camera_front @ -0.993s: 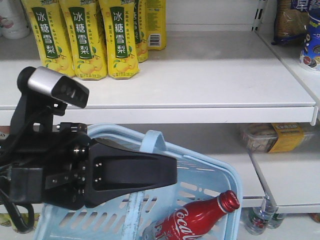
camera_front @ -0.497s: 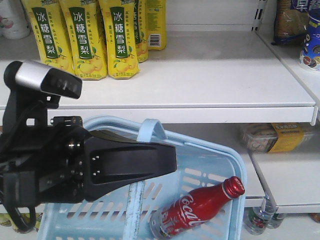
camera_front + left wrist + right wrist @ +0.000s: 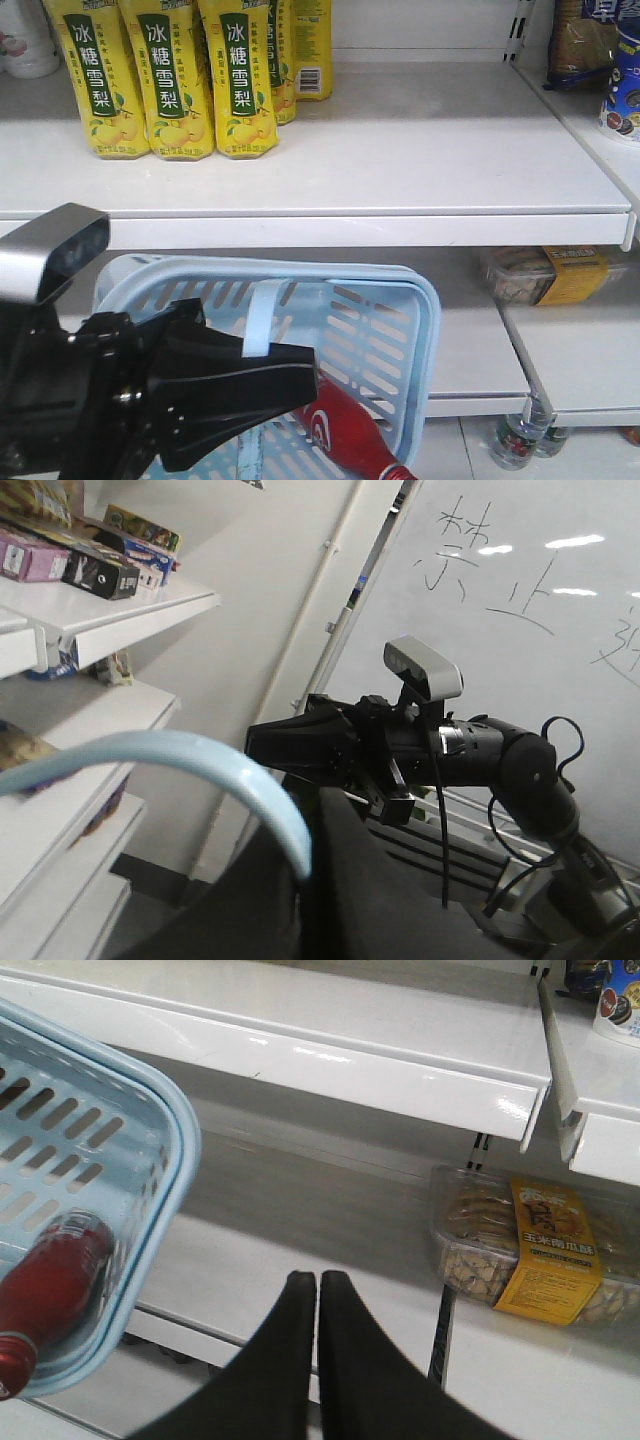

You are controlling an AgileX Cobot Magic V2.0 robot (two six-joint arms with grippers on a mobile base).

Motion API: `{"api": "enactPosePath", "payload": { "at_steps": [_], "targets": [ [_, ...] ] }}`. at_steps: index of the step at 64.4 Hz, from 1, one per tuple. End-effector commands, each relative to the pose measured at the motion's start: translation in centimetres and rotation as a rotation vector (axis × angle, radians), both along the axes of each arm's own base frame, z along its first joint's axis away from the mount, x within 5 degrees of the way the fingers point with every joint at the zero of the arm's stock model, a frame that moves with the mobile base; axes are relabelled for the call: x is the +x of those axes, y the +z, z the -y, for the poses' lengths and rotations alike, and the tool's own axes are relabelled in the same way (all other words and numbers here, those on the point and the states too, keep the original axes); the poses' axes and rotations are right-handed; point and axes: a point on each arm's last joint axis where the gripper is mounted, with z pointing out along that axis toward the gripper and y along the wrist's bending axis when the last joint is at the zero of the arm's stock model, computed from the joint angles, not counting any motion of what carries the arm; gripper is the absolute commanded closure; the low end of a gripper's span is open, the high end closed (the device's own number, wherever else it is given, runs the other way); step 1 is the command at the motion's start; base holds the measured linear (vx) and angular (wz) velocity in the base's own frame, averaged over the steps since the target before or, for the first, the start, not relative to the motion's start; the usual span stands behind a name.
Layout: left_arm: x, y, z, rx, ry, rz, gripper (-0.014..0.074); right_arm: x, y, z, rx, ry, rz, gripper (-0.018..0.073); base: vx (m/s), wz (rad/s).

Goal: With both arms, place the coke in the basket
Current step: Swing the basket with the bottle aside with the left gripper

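Tipped up and swung round: the basket (image 3: 415, 330) is now seen with its open mouth turned toward the front view, where half a second ago it hung more level. The coke (image 3: 345, 430) has been turned with it, so its neck now points down and right instead of up and right. The left gripper (image 3: 310, 376) has been lowered, and its silver camera module has dropped to the left edge of the view.

The coke is found inside the basket, lying on its side against the slotted floor near the lower right corner. Its long axis runs on a diagonal, base up and left, cap down toward that corner's rim. Whether the cap is held inside the rim or pokes just past it cannot be told.

The pale-blue handle (image 3: 262, 318) is clamped by the left gripper. In the left wrist view the band is seen curving down into the dark fingers.

The right gripper (image 3: 317, 1290) is seen with its fingers pressed together on nothing, out in front of the white shelf (image 3: 400, 1070). From it, the coke (image 3: 50, 1285) lies down and to the left, beyond the basket's near wall.

The placing itself is judged done. What matters next is the tilt: the mouth is open toward the cap end, so a slide out over the lower right corner is the risk. Only the right arm is free, and it is held on that same side. The left is taken up with the handle, so any levelling would be expected from its wrist.
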Motion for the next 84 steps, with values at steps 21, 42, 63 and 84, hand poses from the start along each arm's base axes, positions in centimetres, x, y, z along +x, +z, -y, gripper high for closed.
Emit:
{"api": "enactPosePath", "payload": {
  "at_steps": [21,42,63,84],
  "targets": [
    [-1.6,-0.5,-3.3,0.002,0.350,0.046,0.0603,0.2,1.4,0.0,0.028,-0.011,0.084,0.0564,0.00,0.00],
    [-2.5,-0.4,-5.6,0.080,0.585,0.201,0.0603,0.2,1.4,0.0,0.028,-0.011,0.084,0.0564,0.00,0.00],
    [-2.8,-0.3,-8.5,0.195,0.856,0.177,0.0603,0.2,1.4,0.0,0.028,-0.011,0.084,0.0564,0.00,0.00],
    [-2.9,-1.7,-9.7,0.467,0.939,0.267,0.0603,0.2,1.4,0.0,0.028,-0.011,0.084,0.0564,0.00,0.00]
  ]
}}
